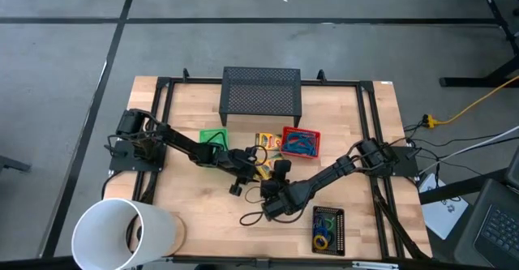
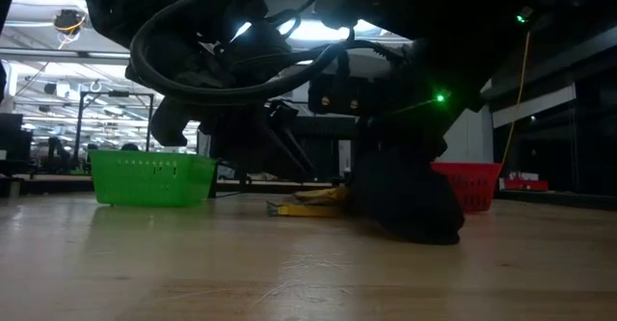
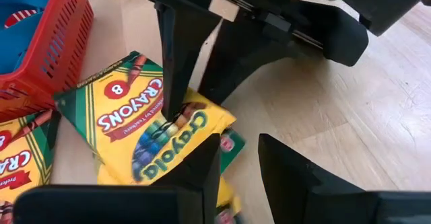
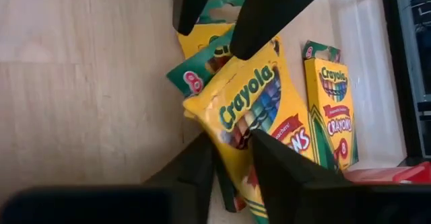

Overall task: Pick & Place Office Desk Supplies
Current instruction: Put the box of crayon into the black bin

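Red tray (image 1: 312, 152): blue scissors; black tray (image 1: 340, 229): rubber-band rings (image 1: 325, 229).

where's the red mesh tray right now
In the high view the red mesh tray sits near the table's middle, just right of the crayon boxes and in front of the black mesh stand.

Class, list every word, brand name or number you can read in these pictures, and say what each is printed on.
"Crayola": on the top crayon box, between both arms' fingers.
"CRAYONS" and "8": on the same box.
"Crayola", "CRAYONS", "8": on the upright box beside the pile.
"8": on a green flap under the pile.
Smaller print: too small to read.
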